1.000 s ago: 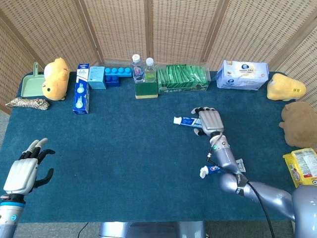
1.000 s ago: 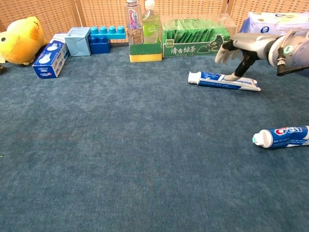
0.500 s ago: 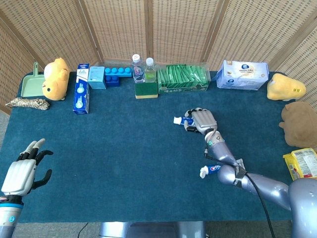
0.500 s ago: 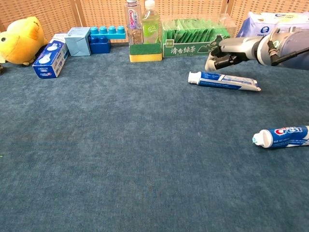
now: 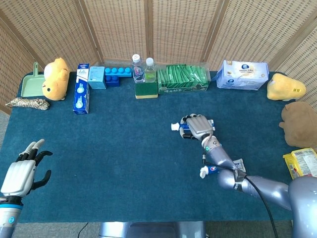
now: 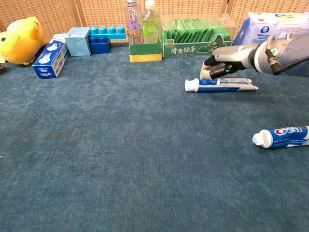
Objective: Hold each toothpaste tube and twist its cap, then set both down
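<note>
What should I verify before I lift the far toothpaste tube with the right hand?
1. Right hand on the far toothpaste tube, fingers curled over it near the cap end: ok.
2. Firm grip rather than mere contact: cannot tell.
3. White cap exposed, not covered by fingers: ok.
4. Left hand free and open at the table's near left, ready to twist the cap: ok.
5. Crest tube lying apart from the lift path: ok.

Far toothpaste tube point(image 6: 224, 85) flat, white cap leftward, Crest tube point(image 6: 282, 136) flat nearer
</note>
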### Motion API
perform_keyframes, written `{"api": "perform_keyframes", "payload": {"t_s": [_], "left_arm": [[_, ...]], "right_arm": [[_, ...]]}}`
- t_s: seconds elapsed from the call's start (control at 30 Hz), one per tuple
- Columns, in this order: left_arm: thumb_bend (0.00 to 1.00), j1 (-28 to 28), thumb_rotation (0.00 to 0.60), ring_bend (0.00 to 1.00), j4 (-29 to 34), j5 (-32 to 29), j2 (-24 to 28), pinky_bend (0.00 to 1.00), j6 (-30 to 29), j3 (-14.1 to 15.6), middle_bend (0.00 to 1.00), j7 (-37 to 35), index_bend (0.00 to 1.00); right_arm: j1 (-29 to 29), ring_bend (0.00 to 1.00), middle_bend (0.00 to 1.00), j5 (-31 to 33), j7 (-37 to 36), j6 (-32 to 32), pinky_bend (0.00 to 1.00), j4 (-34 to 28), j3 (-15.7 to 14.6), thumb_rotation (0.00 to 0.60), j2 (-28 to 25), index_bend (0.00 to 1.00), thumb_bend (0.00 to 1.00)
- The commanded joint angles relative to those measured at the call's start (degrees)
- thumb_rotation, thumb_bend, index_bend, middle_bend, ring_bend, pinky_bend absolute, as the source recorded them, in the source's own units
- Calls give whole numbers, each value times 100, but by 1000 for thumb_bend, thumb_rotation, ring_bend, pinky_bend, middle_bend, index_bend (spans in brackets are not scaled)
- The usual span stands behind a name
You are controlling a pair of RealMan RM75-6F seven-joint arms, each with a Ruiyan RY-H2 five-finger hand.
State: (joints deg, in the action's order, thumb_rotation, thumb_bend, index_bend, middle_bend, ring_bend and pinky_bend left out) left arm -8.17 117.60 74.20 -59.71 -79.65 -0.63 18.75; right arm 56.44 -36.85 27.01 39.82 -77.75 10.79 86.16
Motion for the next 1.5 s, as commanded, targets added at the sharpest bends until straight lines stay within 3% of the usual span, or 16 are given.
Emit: {"api": "perform_keyframes", "payload": {"t_s": [0.03, 0.23, 0.4, 0.67, 0.83, 1.5], "left_arm": [[378, -14, 600, 0, -12, 11, -12, 133, 18, -3, 42, -4, 261], [379, -14, 600, 0, -4, 55, -14, 130, 17, 3, 38, -12, 259], [378, -9, 600, 0, 7, 98, -13, 129, 5, 9, 37, -11, 259], [378, -23, 600, 0, -9, 115, -23, 129, 38, 9, 37, -29, 259], [379, -12, 600, 0, -16, 143, -18, 130, 21, 13, 35, -46, 259], [378, 73, 600, 0, -29, 187, 61, 127, -46, 38, 27, -161, 252]], "right_arm": [[-65, 161, 268, -58, 92, 215, 236, -387, -188, 167, -174, 282, 605], [-173, 164, 269, -206, 117, 573, 236, -923, -318, 169, -398, 284, 593], [-270, 163, 268, -407, -59, 699, 236, -885, -314, 182, -461, 261, 497], [-225, 138, 254, -55, 236, 793, 236, -626, -455, 383, -418, 252, 395], [-196, 138, 254, 54, 345, 869, 237, -475, -464, 468, -273, 271, 348], [-178, 143, 258, 28, 540, 758, 236, 237, -542, 478, 94, 300, 344]]}}
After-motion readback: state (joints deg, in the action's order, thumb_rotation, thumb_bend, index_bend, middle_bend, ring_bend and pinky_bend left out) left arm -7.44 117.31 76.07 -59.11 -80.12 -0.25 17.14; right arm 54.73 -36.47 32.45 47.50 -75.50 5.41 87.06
